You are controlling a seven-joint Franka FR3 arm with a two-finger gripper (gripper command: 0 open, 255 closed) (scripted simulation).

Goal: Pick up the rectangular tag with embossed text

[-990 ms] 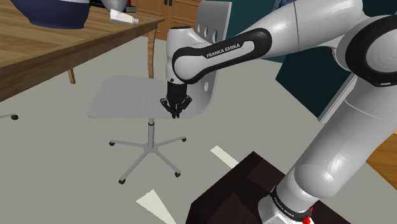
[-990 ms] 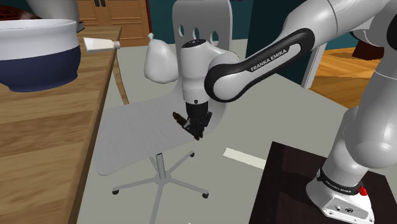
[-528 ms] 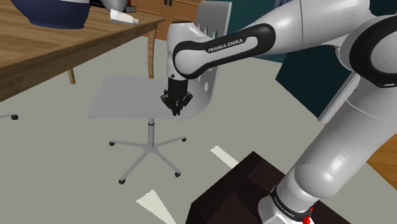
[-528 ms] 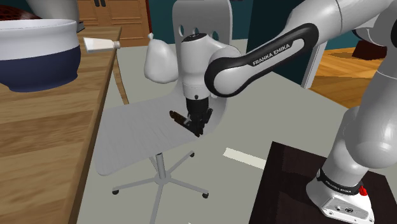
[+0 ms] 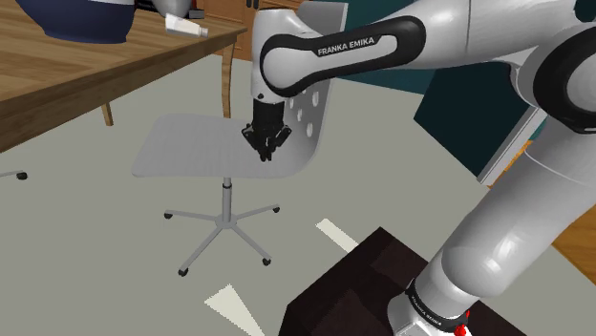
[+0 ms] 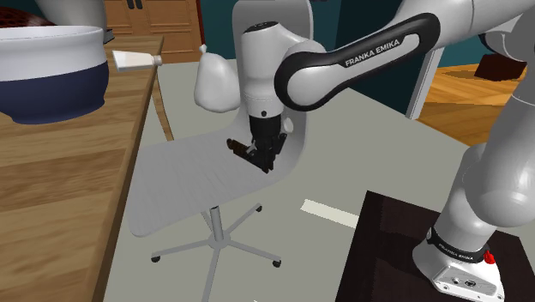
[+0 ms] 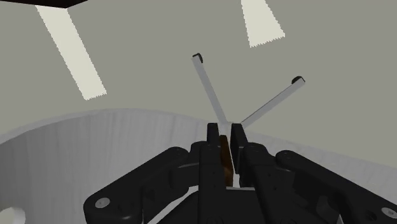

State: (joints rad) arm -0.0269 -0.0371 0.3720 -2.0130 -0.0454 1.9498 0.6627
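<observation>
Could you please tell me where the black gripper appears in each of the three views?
Shoulder view: gripper left of centre, against the white chair seat.
Second exterior view: near centre, over the seat's right part.
Wrist view: shut on a thin brown tag, seat beyond it.
Shared landmark: the chair seat.

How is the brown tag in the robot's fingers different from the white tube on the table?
The tag is brown; the tube is white. The tag is clasped in the gripper, up above the chair; the tube lies on the wooden table near its edge. The tag looks thin and flat, the tube plumper. Both are small.
</observation>
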